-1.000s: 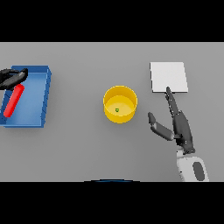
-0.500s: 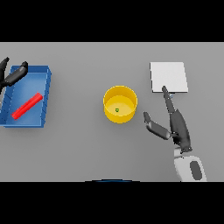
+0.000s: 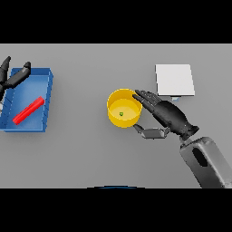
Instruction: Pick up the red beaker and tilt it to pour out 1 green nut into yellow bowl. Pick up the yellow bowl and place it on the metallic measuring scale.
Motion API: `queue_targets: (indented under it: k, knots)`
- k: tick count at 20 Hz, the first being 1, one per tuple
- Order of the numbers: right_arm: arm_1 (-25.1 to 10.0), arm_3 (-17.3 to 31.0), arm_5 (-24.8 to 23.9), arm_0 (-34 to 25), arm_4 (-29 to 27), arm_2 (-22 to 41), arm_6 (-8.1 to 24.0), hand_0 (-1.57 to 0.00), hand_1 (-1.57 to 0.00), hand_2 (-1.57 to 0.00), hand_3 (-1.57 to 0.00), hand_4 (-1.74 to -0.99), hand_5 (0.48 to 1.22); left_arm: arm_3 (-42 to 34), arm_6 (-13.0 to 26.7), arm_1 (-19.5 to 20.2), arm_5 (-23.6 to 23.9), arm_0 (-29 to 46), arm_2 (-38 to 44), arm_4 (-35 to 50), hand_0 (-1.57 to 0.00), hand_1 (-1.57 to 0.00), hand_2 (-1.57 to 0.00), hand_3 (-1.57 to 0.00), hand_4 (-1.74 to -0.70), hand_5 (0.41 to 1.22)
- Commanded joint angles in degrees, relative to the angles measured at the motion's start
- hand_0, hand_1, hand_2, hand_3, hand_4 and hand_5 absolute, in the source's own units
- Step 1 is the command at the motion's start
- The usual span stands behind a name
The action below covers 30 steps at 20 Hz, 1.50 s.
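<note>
The yellow bowl (image 3: 123, 107) stands at the table's middle with a small green nut (image 3: 121, 113) inside. My right hand (image 3: 168, 117) is open beside the bowl's right rim, its fingers reaching over the rim's upper right and its thumb pointing left below the bowl. The red beaker (image 3: 28, 110) lies on its side in the blue tray (image 3: 46, 102) at the left. My left hand (image 3: 12, 78) is open above the tray's far left corner, apart from the beaker. The metallic measuring scale (image 3: 175, 79) sits at the right, behind the right hand.
The blue tray's walls stand raised at the table's left side. The scale lies flat, a short way behind and to the right of the bowl.
The right hand swung left from near the scale to the bowl's right rim. The left hand let go of the red beaker, which now lies in the tray, and drew back to the far left.
</note>
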Motion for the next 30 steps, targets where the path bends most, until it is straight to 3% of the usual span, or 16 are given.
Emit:
queue_targets:
  k: [1, 3, 5, 9, 19, 25, 27, 29, 30]
  knots:
    - [-1.12, 1.47, 1.02, -2.61, 2.37, 1.69, -0.54, 0.00, 0.00, 0.00, 0.00, -1.233, 0.703, -0.39, -0.40, 0.07, 0.07, 0.53, -0.19, -0.04, 0.00, 0.00, 0.00, 0.00, -0.72, 0.667]
    - [-3.25, 2.65, 3.52, -6.00, 5.93, 5.04, -2.85, 0.00, 0.00, 0.00, 0.00, -1.228, 0.703, -1.24, 0.29, 0.93, -0.05, 0.71, -0.15, 0.08, 0.00, 0.00, 0.00, 0.00, -0.71, 0.672]
    - [-3.74, 5.72, 6.04, -10.04, 8.49, 7.60, -2.71, 0.00, 0.00, 0.00, 0.00, -1.216, 0.706, -1.33, -0.32, 0.57, -0.21, 1.21, -0.23, 0.34, 0.00, 0.00, 0.00, 0.00, -0.71, 0.680]
    - [-4.19, 10.50, 9.37, -15.40, 11.32, 11.85, -6.30, 0.00, 0.00, 0.00, 0.00, -1.215, 0.704, -1.10, -0.53, 0.93, -0.22, 1.62, 0.28, 0.83, 0.00, 0.00, 0.00, 0.00, -0.72, 0.687]
    - [-0.78, 23.44, 13.94, -24.87, 16.94, 19.10, -6.22, 0.00, 0.00, 0.00, 0.00, -1.266, 0.720, -0.95, -1.69, 0.96, -0.49, 2.09, 1.00, 1.68, 0.00, 0.00, 0.00, 0.00, -0.72, 0.684]
    - [1.27, 26.23, 16.20, -26.58, 16.53, 19.55, -5.14, 0.00, 0.00, 0.00, 0.00, -1.305, 0.763, -2.56, -2.71, 1.91, -0.41, 3.26, 1.34, 2.19, 0.00, 0.00, 0.00, 0.00, -0.72, 0.686]
    - [1.13, 25.79, 17.69, -26.37, 15.72, 18.77, -4.00, 0.00, -0.02, -0.02, -0.04, -1.336, 0.810, -2.83, -2.80, 2.29, -0.63, 3.62, 1.36, 2.32, 0.00, 0.00, 0.00, 0.00, -0.71, 0.686]
    - [1.49, 26.19, 17.75, -26.42, 16.29, 19.18, -3.84, -0.29, -0.24, -0.18, -0.17, -1.387, 0.873, -2.78, -2.33, 2.39, -0.85, 3.04, 1.58, 2.52, 0.00, 0.00, 0.00, 0.00, -0.71, 0.691]
    - [1.23, 26.00, 17.50, -26.42, 16.75, 19.68, -4.44, -0.54, -0.47, -0.31, -0.26, -1.420, 0.943, -2.31, -2.37, 2.09, -1.09, 2.79, 1.58, 2.55, 0.00, 0.00, 0.00, 0.00, -0.72, 0.692]
